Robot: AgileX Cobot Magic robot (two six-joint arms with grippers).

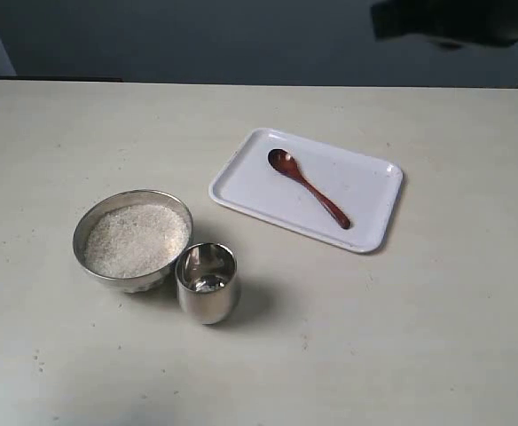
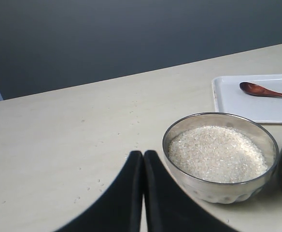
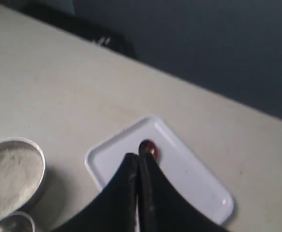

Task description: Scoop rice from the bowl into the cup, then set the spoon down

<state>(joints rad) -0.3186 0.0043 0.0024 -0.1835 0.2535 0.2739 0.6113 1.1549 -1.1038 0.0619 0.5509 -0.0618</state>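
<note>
The steel bowl (image 1: 90, 219) holds a heap of white rice (image 1: 137, 238) at the table's front left. The small steel cup (image 1: 207, 293) stands upright against the bowl's right front side. The dark wooden spoon (image 1: 308, 186) lies on a white tray (image 1: 365, 191), its small bowl end pointing to the back left. My left gripper (image 2: 143, 153) is shut on nothing, raised well above the table to the left of the bowl (image 2: 189, 121). My right gripper (image 3: 138, 155) is shut and empty, high above the tray (image 3: 189, 174), with the spoon's bowl end (image 3: 148, 147) showing just past its tips.
A dark part of the right arm (image 1: 454, 19) hangs at the back right, above the table's far edge. A few stray grains (image 2: 90, 188) lie on the beige tabletop near the left gripper. A dark wall rises behind the table.
</note>
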